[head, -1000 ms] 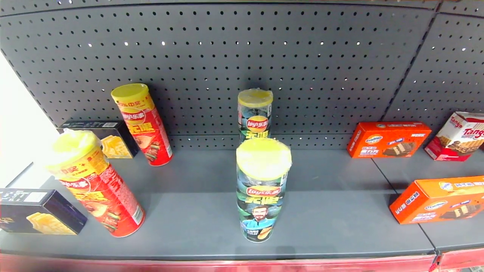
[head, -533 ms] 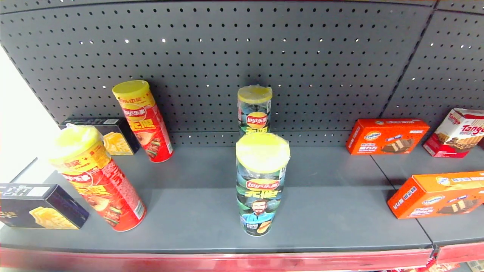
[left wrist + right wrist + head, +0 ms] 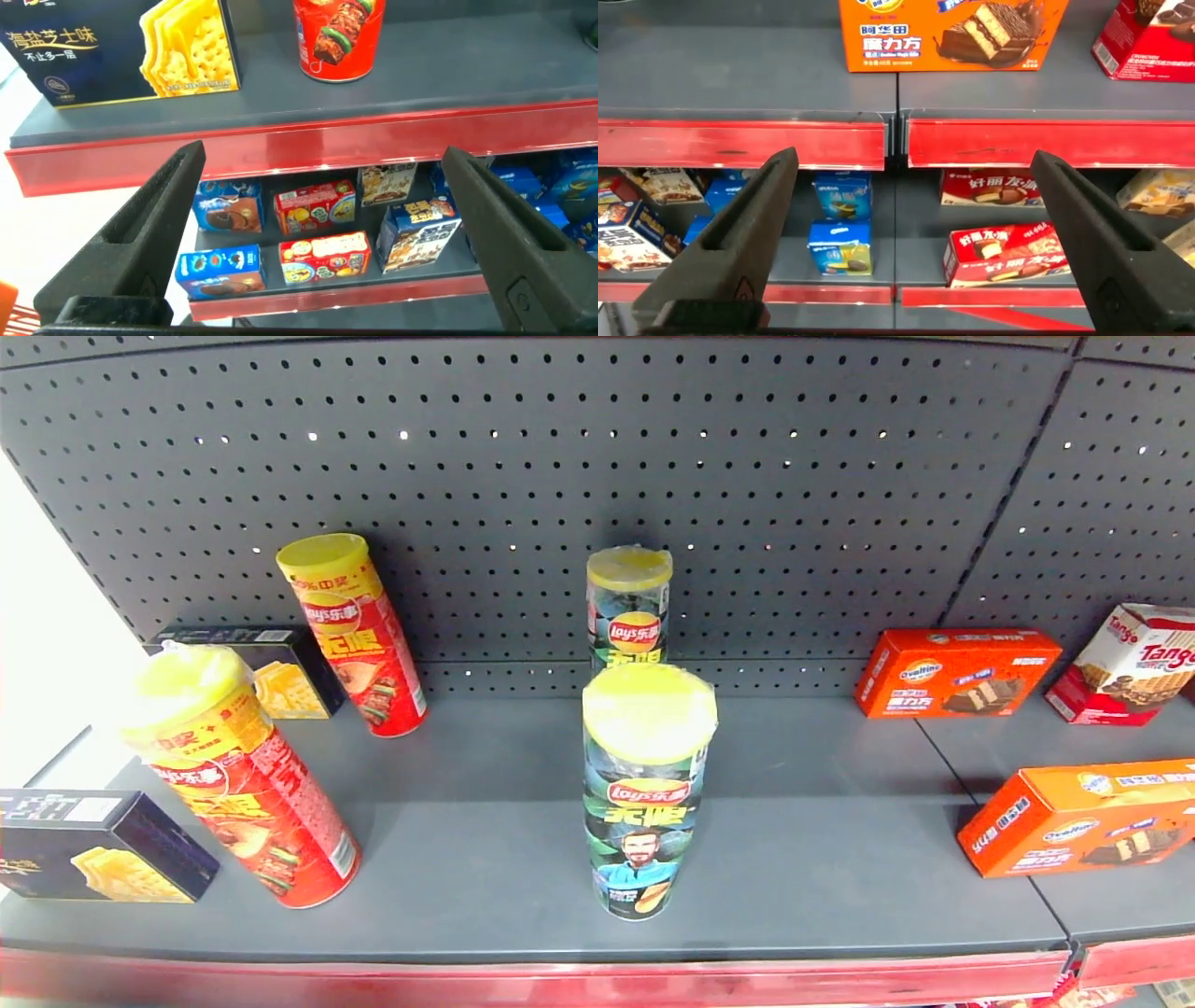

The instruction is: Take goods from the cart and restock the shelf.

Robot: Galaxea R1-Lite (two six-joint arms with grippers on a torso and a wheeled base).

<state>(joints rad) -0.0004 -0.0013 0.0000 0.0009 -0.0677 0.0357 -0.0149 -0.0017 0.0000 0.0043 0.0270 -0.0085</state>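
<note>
Left end effector (image 3: 318,243): fingers apart, nothing between them, low in front of the shelf's red front edge (image 3: 374,140). Right end effector (image 3: 915,243): likewise spread and empty, before the same edge.

Shelf (image 3: 822,859), front row, left to right:
- front cracker box (image 3: 93,845)
- front red can (image 3: 238,784), just beside that box
- front green can (image 3: 644,803), at centre and standing on end
- front orange box (image 3: 1083,817), well apart at the right

Back row, against the pegboard (image 3: 560,457):
- rear cracker box (image 3: 271,667)
- rear red can (image 3: 350,635), close by the rear cracker box
- rear green can (image 3: 628,607), straight behind the front green one
- rear orange box (image 3: 957,672)
- wafer box (image 3: 1144,663), at the far right
</note>
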